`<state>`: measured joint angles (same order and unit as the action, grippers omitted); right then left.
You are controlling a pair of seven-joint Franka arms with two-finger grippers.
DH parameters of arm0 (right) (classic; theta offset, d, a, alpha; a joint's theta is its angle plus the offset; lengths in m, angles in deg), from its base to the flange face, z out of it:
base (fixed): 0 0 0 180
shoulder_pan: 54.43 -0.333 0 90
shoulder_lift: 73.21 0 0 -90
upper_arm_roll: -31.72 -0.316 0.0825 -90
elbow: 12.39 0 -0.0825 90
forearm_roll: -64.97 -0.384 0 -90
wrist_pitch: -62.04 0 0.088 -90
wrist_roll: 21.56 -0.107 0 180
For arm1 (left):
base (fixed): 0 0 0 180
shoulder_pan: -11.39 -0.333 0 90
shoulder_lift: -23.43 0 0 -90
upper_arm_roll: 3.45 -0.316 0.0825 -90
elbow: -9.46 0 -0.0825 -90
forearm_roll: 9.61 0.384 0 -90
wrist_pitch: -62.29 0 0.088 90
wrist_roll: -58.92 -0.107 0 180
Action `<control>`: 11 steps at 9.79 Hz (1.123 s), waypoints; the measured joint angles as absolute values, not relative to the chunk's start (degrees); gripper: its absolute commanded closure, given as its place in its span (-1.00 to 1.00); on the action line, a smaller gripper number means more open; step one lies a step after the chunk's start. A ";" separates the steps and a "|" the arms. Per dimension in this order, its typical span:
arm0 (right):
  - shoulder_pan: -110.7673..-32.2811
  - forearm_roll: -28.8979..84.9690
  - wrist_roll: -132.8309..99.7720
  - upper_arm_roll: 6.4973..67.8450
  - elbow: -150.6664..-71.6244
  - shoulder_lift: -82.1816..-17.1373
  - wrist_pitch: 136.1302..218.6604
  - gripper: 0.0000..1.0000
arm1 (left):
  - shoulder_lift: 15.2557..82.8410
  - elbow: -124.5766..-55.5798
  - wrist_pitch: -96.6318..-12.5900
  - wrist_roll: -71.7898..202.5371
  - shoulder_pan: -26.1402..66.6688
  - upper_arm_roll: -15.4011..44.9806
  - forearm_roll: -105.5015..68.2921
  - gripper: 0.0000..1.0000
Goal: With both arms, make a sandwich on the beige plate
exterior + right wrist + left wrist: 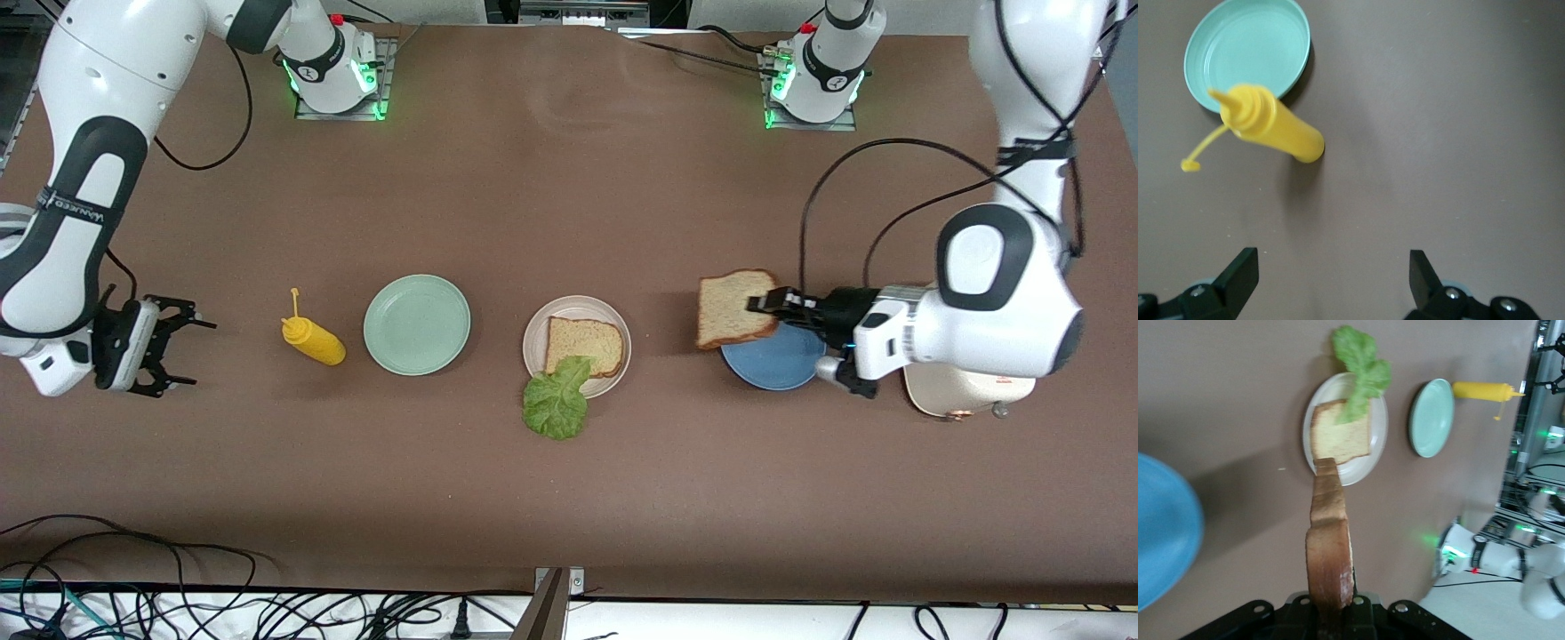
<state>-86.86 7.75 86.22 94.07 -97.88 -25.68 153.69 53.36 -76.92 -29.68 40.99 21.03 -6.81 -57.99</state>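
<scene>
Matt brown table [569, 178]; smooth plastic plates [416, 324] and yellow bottle [314, 340]; porous bread [734, 308]; glossy white arm shells [1005, 302].

The left gripper [763, 304] hides part of the blue plate [766, 364] in the front view, and the held bread slice [734, 308] covers that plate's upper-left rim. A cream-coloured object [965, 396] at the right of the frame sits mostly under the left arm's wrist; what it is cannot be told. In the left wrist view the blue plate [1161, 527] is cut off by the left edge and blurred, and the held slice [1328, 547] shows only edge-on, its lower end lost among the gripper's black parts at the bottom edge. On the beige plate [535, 333], the lettuce leaf [557, 400] covers a corner of the lying slice [582, 345]. The right wrist view cuts off the right gripper's fingers [1238, 275] at the bottom edge.
</scene>
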 measured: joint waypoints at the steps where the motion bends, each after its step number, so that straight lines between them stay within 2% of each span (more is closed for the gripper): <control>1: -87.06 8.69 79.07 95.00 -94.54 -25.93 151.61 -1.00 | 54.77 -76.90 -31.27 41.53 22.66 -6.82 -61.09 1.00; 4: -88.35 10.69 62.09 96.85 -88.63 -25.84 148.11 -1.00 | 59.02 -77.14 -41.62 42.08 28.09 -6.76 -68.08 1.00; 6: -94.81 13.46 53.12 102.73 -87.49 -26.02 147.45 -1.00 | 61.54 -77.17 -50.30 43.88 33.51 -6.71 -73.51 1.00; 7: -96.65 14.26 50.14 103.81 -87.42 -26.11 147.43 -1.00 | 62.45 -77.18 -54.53 44.64 35.90 -6.71 -75.81 1.00; 9: -96.54 15.33 42.98 103.61 -87.44 -26.22 147.38 -1.00 | 63.86 -77.18 -59.60 45.05 38.31 -6.73 -78.82 1.00; 11: -96.00 22.37 32.50 98.66 -87.29 -28.90 147.52 -1.00 | 65.20 -77.20 -63.80 45.10 39.96 -6.74 -81.52 1.00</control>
<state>-96.00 22.37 32.50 98.66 -87.29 -28.90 147.52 65.20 -77.20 -63.80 45.10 39.96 -6.74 -81.52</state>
